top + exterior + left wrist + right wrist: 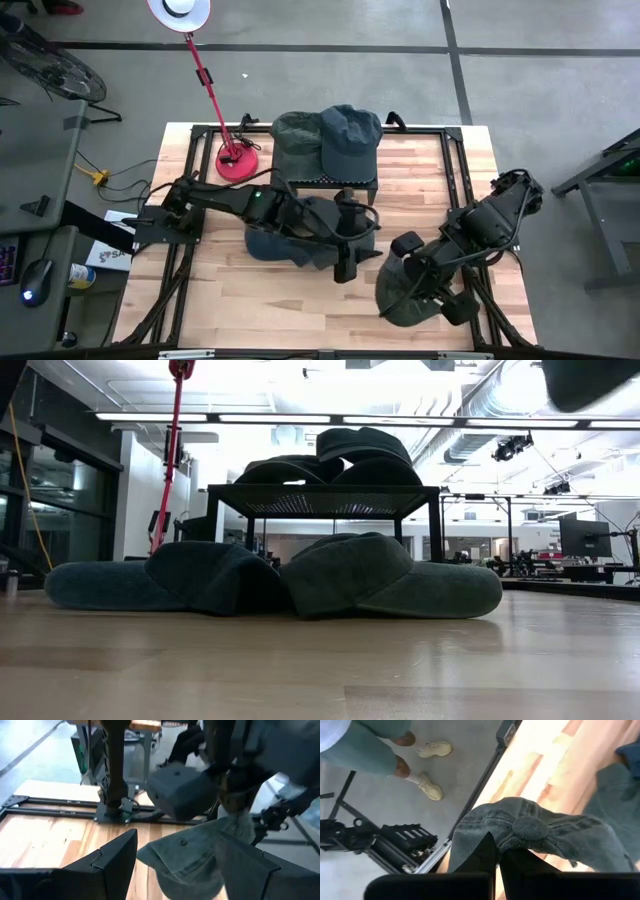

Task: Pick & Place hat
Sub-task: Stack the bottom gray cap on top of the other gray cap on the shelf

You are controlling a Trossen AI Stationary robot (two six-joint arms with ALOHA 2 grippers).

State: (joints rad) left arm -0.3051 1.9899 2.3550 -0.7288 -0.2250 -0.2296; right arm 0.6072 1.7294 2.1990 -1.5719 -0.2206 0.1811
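Red stand with a white hat on top occupies the upper left of the high view, its base resting on the far left part of the wooden table. Just right of it, at upper centre, a small black rack carries two caps: a dark green one and a blue-grey one overlapping it. At centre frame the left arm reaches rightward over a dark blue hat lying flat on the table; the left gripper has its fingers spread apart and holds nothing. Toward the lower right of the frame, a grey-green hat hangs above the table from the right gripper, whose fingers are pressed together and pinch the fabric of this hat's crown, as the right wrist view shows. In that same wrist view, upper left, a person's legs and pale shoes stand on the floor beyond the table frame. In the low view, two hats lie side by side on the wood, dark blue at left, green at right.
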